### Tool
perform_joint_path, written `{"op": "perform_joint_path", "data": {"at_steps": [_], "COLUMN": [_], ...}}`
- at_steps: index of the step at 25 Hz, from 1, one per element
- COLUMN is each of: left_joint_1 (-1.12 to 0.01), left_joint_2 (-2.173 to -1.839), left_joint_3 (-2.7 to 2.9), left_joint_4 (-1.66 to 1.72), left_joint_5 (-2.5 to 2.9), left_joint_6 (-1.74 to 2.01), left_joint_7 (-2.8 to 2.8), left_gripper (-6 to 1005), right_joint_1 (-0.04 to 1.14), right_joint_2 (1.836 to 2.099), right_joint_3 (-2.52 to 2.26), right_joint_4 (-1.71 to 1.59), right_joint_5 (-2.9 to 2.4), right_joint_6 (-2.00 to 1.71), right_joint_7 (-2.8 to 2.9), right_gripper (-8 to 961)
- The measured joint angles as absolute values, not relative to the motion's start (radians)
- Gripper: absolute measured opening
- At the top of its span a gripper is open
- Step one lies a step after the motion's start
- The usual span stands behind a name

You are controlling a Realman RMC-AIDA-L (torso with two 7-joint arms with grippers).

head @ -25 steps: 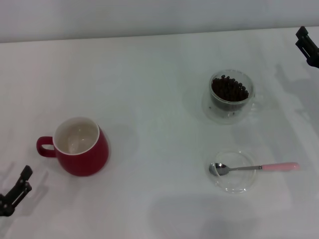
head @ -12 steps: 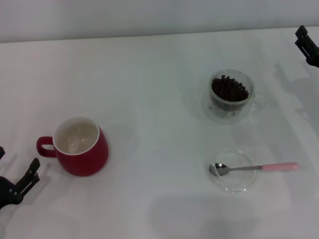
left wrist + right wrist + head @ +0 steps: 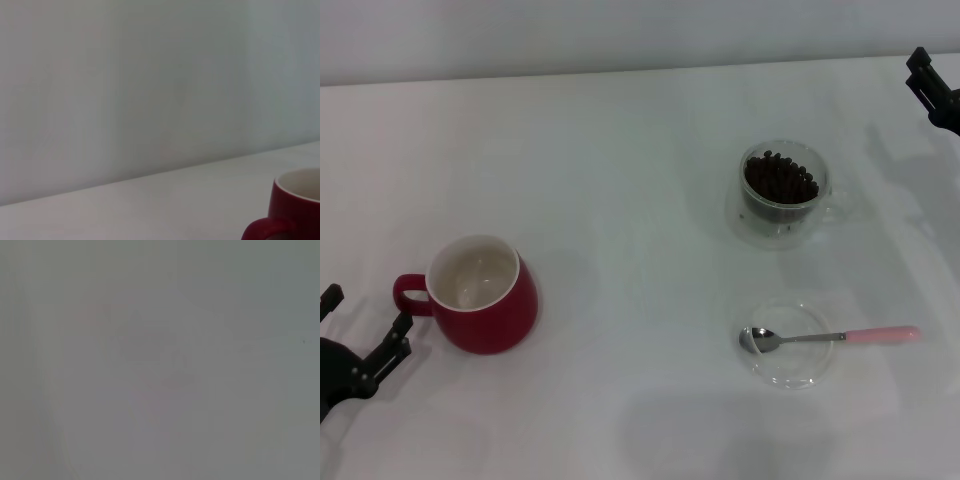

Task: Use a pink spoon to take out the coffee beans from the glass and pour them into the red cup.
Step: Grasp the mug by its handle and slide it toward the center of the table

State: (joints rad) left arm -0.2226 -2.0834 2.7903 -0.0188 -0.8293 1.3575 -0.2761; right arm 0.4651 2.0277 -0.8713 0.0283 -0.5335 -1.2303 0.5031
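Our left gripper [image 3: 365,330] has moved up and in toward the red cup [image 3: 480,295] since a second ago. It was low in the near-left corner before. Now it sits just beside the cup's little loop handle, but it is not touching it. Its two fingers [image 3: 398,335] are spread apart, and nothing is between them.

Our right gripper [image 3: 932,92] has only slid a tiny bit at the far right edge. We see just a dark piece of it, but its fingers are apart. It is well away from everything we need.

Nothing else has moved. The pink spoon [image 3: 830,338] lies across a flat clear dish [image 3: 792,370], with its shiny bowl in the dish and its pink handle poking out toward our right. The glass [image 3: 782,195] stands farther back, and the coffee beans [image 3: 780,180] fill it in a dark heap. The red cup is empty and white inside.

We think our left arm is getting ready to steady the red cup. No bean has been scooped yet, and nobody holds the spoon. Picking up the spoon is the big job that comes first, and our right gripper is nearer to it.
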Motion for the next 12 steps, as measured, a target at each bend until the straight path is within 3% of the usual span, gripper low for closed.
{"op": "perform_joint_path", "data": {"at_steps": [12], "left_joint_1": [-0.269], "left_joint_2": [-2.084], "left_joint_3": [2.784], "left_joint_4": [-0.018], "left_joint_5": [-0.837], "left_joint_6": [1.327], "left_joint_7": [-0.259], "left_gripper": [875], "right_joint_1": [0.470], "right_joint_2": [2.028], "right_joint_3": [-0.871], "right_joint_4": [0.031], "right_joint_5": [-0.535], "right_joint_6": [-1.231], "right_joint_7": [0.503], "right_gripper": [859]}}
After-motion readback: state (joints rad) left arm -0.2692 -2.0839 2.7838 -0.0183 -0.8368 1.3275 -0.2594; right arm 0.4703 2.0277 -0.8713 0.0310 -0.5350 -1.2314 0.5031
